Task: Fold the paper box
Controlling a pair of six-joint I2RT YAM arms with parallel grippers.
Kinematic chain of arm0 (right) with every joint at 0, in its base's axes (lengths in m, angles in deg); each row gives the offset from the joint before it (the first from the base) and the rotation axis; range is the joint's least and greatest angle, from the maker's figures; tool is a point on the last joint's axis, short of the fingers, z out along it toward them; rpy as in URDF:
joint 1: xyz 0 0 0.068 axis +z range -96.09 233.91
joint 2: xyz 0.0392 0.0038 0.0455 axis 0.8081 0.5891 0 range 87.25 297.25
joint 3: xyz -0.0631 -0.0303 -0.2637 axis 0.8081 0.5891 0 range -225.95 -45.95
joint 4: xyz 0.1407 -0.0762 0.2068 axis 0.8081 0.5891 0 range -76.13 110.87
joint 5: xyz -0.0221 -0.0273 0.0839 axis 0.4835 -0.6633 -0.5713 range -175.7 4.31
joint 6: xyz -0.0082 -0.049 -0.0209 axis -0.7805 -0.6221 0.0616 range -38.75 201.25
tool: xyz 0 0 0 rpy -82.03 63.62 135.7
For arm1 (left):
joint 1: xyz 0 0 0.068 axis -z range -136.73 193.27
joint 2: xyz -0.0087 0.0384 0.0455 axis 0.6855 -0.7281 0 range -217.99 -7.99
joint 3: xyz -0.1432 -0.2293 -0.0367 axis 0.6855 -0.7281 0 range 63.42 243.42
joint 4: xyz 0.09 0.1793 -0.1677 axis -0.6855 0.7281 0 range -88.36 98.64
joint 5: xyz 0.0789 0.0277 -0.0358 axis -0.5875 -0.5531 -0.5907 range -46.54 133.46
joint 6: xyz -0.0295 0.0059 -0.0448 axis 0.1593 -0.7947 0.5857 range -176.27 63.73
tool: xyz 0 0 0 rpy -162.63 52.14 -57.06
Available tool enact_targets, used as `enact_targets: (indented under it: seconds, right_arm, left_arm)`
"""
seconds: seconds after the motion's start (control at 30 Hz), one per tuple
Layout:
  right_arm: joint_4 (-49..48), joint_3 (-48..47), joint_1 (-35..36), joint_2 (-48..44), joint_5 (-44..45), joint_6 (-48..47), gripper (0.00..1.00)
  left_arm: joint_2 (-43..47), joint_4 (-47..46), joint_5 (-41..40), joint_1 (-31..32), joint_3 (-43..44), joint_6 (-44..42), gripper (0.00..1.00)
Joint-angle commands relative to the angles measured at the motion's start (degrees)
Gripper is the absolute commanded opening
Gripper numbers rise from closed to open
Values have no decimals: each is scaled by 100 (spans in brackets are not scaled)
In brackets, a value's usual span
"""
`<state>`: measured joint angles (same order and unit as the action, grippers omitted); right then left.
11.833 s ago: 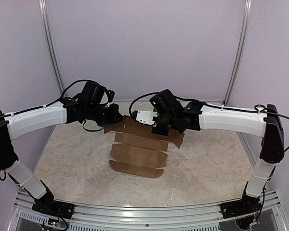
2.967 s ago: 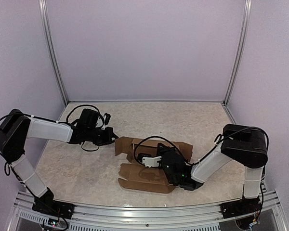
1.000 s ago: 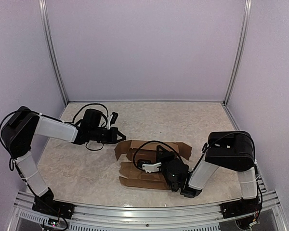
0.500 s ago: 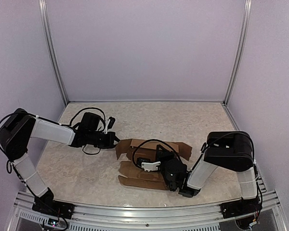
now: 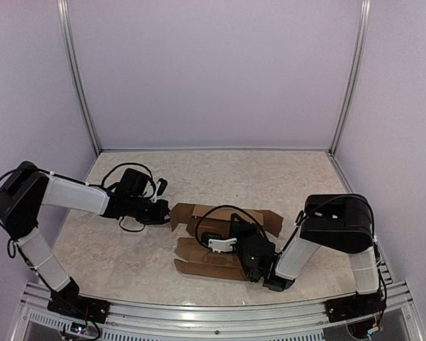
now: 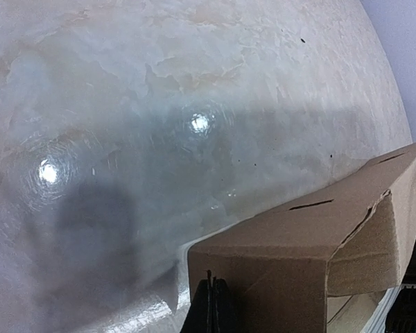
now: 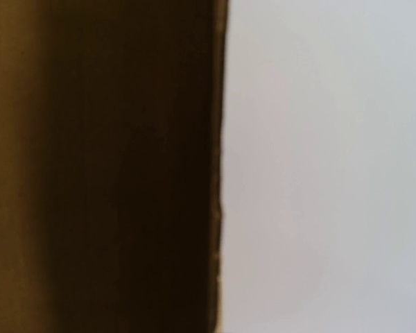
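Right gripper (image 5: 211, 233) sits nearest, jaws closed, pushed down into the middle of the paper box (image 5: 202, 266) w/ card under and around its tips. Its wrist view shows just a brown card edge up close and pale background, so can't tell if it pinches any. Box's long axis runs crosswise to that hand and end-on to the left gripper (image 6: 209, 313), further back at the box's end. Its jaws are closed too and empty, tips touching the upright end flap (image 6: 263, 302) just ahead, so next push prob. goes straight fwd along the box's length w/ right hand pinning.
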<state>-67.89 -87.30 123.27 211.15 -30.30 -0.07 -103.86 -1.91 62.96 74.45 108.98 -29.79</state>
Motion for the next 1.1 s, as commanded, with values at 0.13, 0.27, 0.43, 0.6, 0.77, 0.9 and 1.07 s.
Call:
enact_targets:
  seconds: [0.13,0.27,0.43,0.6,0.77,0.9,1.07]
  right_arm:
    - [-438,56,4,297,120,147,0]
    - [-437,47,4,309,139,143,0]
    - [-447,43,-2,313,164,135,0]
    - [-464,47,3,309,212,125,0]
    - [-482,93,8,277,240,129,0]
    - [-410,214,9,162,132,228,0]
    - [-139,363,7,-153,-27,377,0]
  left_arm:
    - [351,140,141,196,-39,-82,0]
    - [389,128,185,323,-39,-77,0]
    - [370,112,107,477,-81,-68,0]
    - [345,161,1,512,-98,-98,0]
    - [556,616,-464,512,-98,-279,0]
    - [759,961,-901,503,-127,-382,0]
    - [1118,1071,-1498,496,-280,-433,2]
